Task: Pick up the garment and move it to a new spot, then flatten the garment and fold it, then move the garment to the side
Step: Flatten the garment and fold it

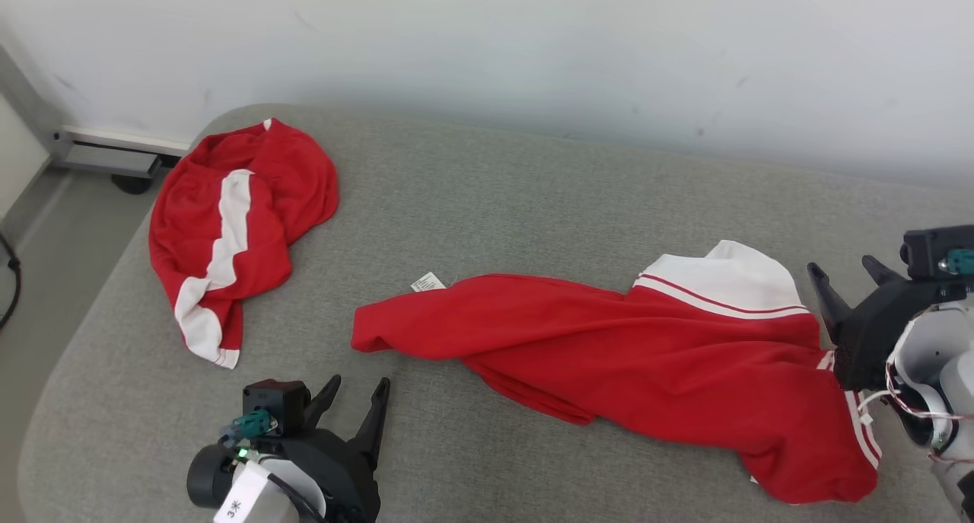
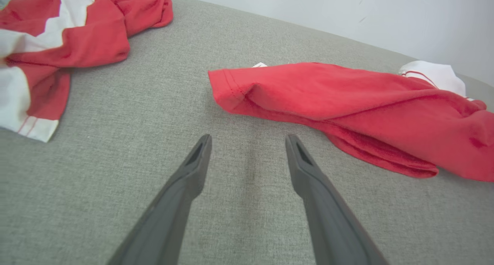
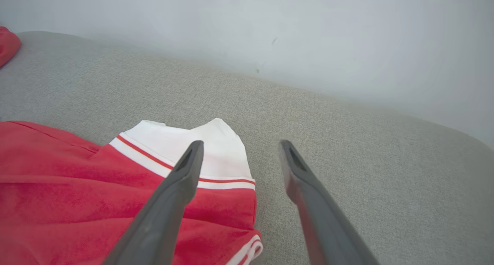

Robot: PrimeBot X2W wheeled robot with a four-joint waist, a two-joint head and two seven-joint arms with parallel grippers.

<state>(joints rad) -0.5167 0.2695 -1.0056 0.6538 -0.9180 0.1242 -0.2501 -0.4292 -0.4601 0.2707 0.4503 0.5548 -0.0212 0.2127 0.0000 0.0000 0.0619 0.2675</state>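
1. Where it's at: the red garment (image 1: 631, 348) lies bunched and twisted across the middle-right of the grey cushion (image 1: 494, 180), with its white band (image 1: 723, 279) toward the wall. Both the left gripper (image 1: 359, 382) and the right gripper (image 1: 840, 266) have their fingers spread wide, holding nothing.
2. So I'd say flattening is the job now. The right fingers sit just beside the white band, so pinch only the top layer at that corner.
3. The left one should go for the red end (image 2: 227, 87) near the label (image 1: 428, 282), then pull apart gently and evenly.
4. Watch the fold tucked underneath, it could drag along. Keep well clear of the other red garment (image 1: 228, 218) at the far left.
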